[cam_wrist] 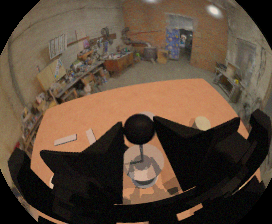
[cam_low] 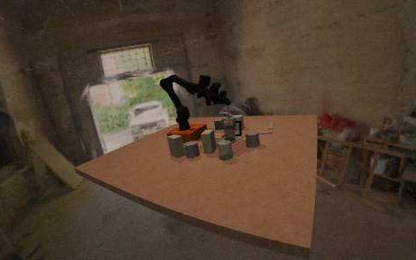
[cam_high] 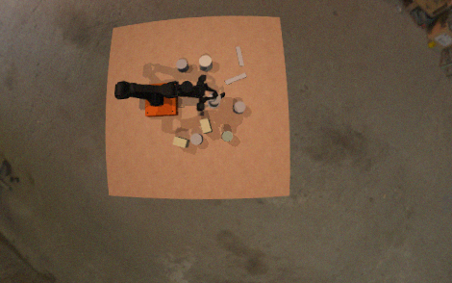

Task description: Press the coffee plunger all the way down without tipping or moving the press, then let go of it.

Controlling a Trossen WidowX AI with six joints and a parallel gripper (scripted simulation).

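Note:
The coffee press point(cam_high: 214, 101) point(cam_low: 229, 129) point(cam_wrist: 141, 172) stands upright on the wooden table point(cam_high: 143, 168) point(cam_low: 251, 195), right of the arm's orange base point(cam_high: 160, 110) point(cam_low: 188, 131). Its plunger's black round knob point(cam_wrist: 139, 127) sits atop a thin rod above the glass body. My gripper point(cam_high: 211, 96) point(cam_low: 225, 103) point(cam_wrist: 137, 123) reaches over the press at a slant and is shut on the knob, one dark finger on each side of it. The plunger rod still shows raised above the lid in the wrist view.
Cylinders stand around the press: a grey one point(cam_high: 238, 106), a grey one point(cam_high: 182, 64), a white one point(cam_high: 205, 61). Nearer the front are beige blocks point(cam_high: 206, 125) point(cam_high: 180, 141) and more cylinders point(cam_high: 196, 139) point(cam_high: 227, 136). Two flat bars point(cam_high: 239, 56) point(cam_high: 236, 78) lie at the back.

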